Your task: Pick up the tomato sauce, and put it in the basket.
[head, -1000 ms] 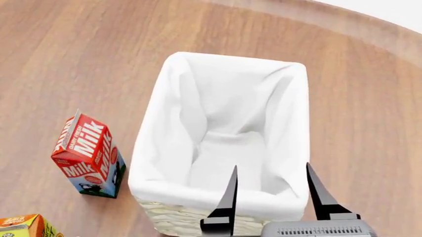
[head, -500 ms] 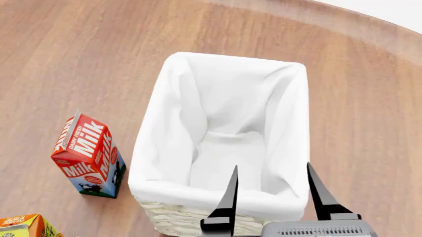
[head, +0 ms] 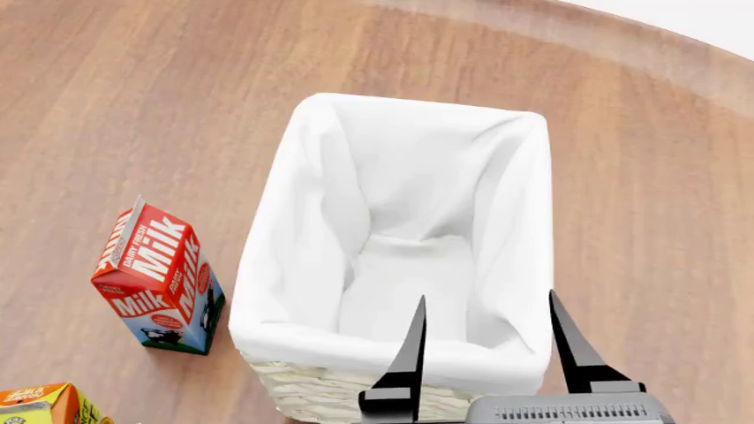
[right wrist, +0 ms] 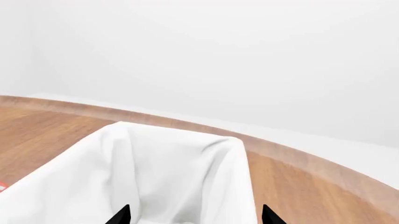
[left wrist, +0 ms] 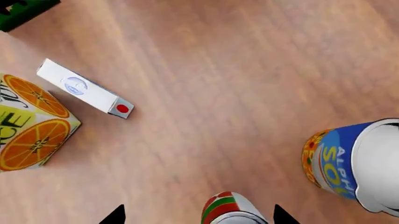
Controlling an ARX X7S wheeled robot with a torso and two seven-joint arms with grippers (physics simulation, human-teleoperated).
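Observation:
The tomato sauce [left wrist: 229, 210] is a small can with a red and green label, seen only in the left wrist view. It stands on the wood between the two black fingertips of my left gripper [left wrist: 198, 217], which is open and closer to it on one side. Only the upper part of the can shows. The basket [head: 353, 346], white cloth folded over pale wicker, stands mid-table in the head view and looks empty. My right gripper [head: 486, 299] hangs open over its near end, holding nothing. The right wrist view shows the basket [right wrist: 181, 133] lining beyond the right gripper [right wrist: 194, 215].
A blue-and-yellow can [left wrist: 349, 163] stands close beside the tomato sauce. An orange juice carton [left wrist: 31, 123] and a small white box [left wrist: 84, 88] lie further off. A red milk carton [head: 159, 278] stands left of the basket. The round table's edge [head: 659, 62] curves at the far right.

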